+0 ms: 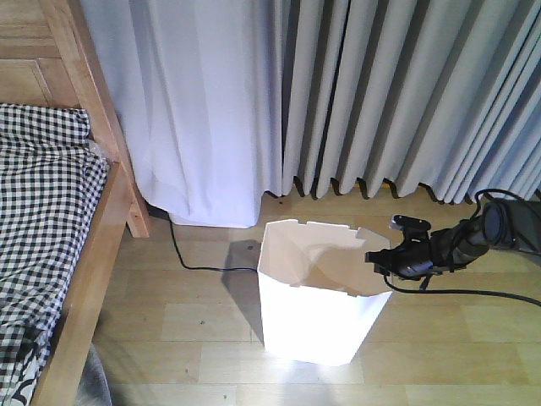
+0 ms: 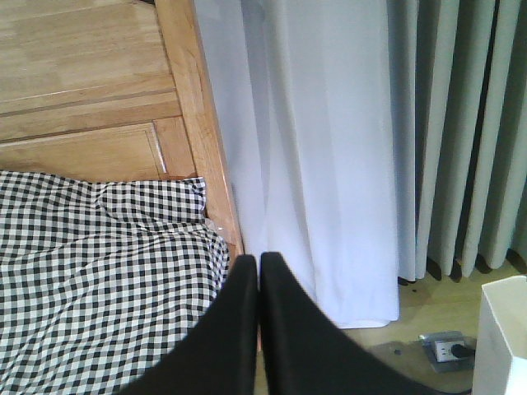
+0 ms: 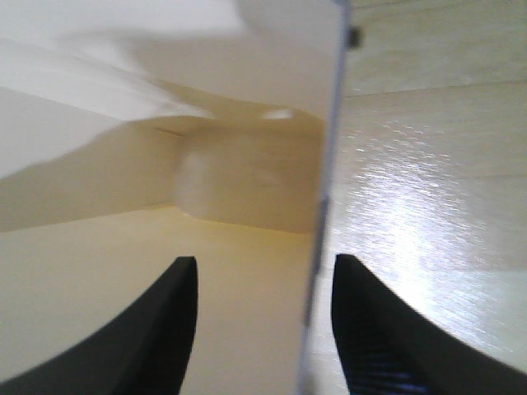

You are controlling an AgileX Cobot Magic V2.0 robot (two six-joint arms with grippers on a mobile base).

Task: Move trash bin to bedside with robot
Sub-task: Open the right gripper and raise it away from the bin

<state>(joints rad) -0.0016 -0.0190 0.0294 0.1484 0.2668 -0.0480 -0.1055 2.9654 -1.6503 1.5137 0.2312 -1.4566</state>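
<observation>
Trash bin (image 1: pixel 317 304), white with a faceted, notched rim, stood upright on the wooden floor (image 1: pixel 456 338) at lower centre of the front view, below the grey curtains (image 1: pixel 406 93) and well apart from the bed (image 1: pixel 51 228) at the left edge. The right gripper (image 1: pixel 378 258) reached in from the right of the frame and met the bin's right-hand rim. In the right wrist view the jaws stood apart, one black finger (image 3: pixel 165 329) inside over the cream interior and the other outside over the floor, with the thin bin wall (image 3: pixel 325 206) running between them; neither finger was seen pressing on it. A black cable (image 1: pixel 190 258) lay on the floor left of the bin, running toward the white curtain (image 1: pixel 203 110).

The left gripper (image 2: pixel 258 271) showed at bottom centre of the left wrist view, its jaws pressed together and holding nothing, facing the gingham bedding (image 2: pixel 99 271) and the wooden headboard (image 2: pixel 90 82). A floor socket (image 2: pixel 447 349) sat at lower right there.
</observation>
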